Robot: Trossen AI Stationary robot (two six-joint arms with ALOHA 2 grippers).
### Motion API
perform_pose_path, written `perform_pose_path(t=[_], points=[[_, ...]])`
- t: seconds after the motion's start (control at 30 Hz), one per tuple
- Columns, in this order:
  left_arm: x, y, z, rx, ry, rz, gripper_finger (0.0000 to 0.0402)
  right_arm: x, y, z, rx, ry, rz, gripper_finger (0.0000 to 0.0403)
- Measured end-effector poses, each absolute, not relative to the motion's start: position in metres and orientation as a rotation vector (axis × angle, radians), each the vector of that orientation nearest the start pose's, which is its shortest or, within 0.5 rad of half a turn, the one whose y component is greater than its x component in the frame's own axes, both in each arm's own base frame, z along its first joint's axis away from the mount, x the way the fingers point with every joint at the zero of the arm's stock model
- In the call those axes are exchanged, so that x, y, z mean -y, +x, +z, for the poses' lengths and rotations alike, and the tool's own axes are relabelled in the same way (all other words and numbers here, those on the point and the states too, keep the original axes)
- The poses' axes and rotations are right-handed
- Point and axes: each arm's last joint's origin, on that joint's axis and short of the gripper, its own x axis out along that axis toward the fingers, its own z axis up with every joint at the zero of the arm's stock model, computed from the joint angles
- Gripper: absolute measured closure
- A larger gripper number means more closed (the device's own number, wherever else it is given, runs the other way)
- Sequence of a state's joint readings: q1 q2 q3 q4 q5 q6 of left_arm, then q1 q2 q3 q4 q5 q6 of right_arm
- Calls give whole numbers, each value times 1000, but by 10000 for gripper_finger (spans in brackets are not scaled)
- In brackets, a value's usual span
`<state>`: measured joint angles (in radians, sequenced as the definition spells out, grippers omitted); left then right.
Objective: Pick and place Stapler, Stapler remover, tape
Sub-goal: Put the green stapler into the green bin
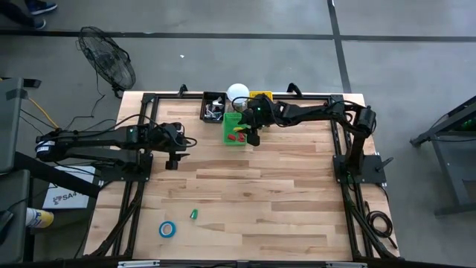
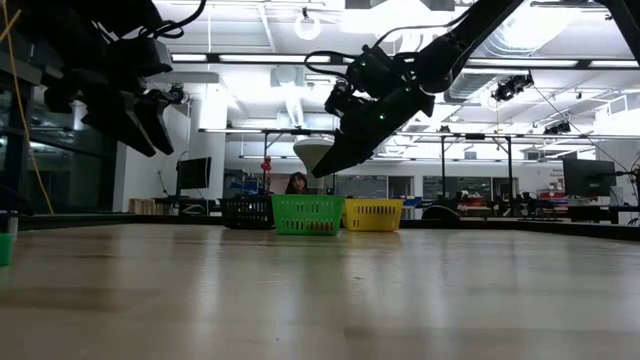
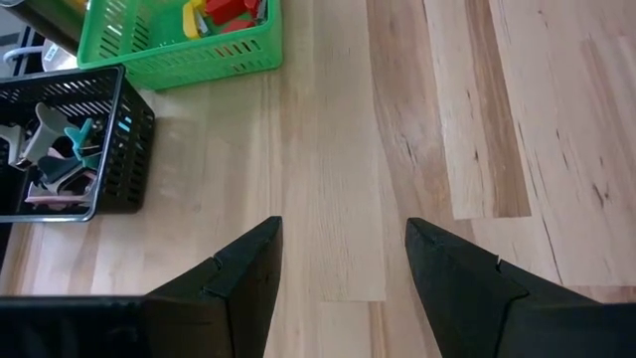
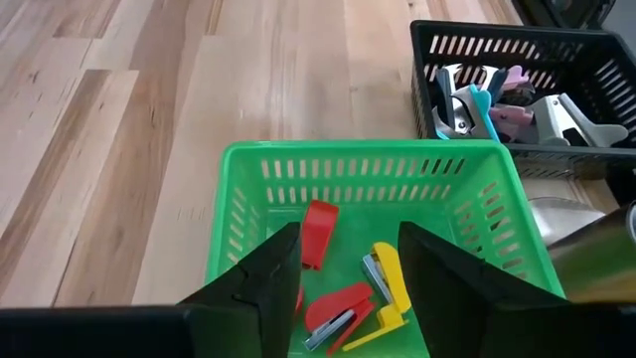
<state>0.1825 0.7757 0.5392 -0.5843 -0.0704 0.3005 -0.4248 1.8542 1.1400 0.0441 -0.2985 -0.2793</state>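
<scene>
My right gripper (image 4: 348,239) is open and empty, hovering over the green basket (image 1: 236,128) at the table's far middle. In the basket lie red staplers (image 4: 338,306) and a yellow stapler (image 4: 390,288). Beside it, the black basket (image 4: 517,89) holds several stapler removers (image 4: 467,104). A blue tape roll (image 1: 167,229) lies flat on the table near its near left corner, with a small green thing (image 1: 193,214) next to it. My left gripper (image 3: 343,234) is open and empty above bare wood at the table's left, also seen in the high view (image 1: 172,161).
A yellow basket (image 1: 260,95) and a big white round-topped jar (image 1: 237,92) stand at the far edge behind the green basket. Black frame rails (image 1: 342,149) run along the table's sides. A wide stretch of bare wood (image 1: 260,193) lies between the baskets and the near edge.
</scene>
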Motion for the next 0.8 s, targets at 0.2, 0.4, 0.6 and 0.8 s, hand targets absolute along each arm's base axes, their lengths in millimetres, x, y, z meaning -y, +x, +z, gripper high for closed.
perform_pose_path(t=[0.2, 0.4, 0.6, 0.8], points=[[-29, 147, 219, -850, 220, 123, 192, 154, 362, 183, -636, -41, -31, 242], [-29, 147, 219, -850, 221, 125, 192, 154, 362, 183, -636, -49, -28, 242], [-30, 147, 219, -852, 224, 140, 192, 154, 362, 183, -635, -50, -28, 242], [-30, 147, 219, -852, 223, 140, 192, 154, 361, 185, -637, -54, -40, 242]])
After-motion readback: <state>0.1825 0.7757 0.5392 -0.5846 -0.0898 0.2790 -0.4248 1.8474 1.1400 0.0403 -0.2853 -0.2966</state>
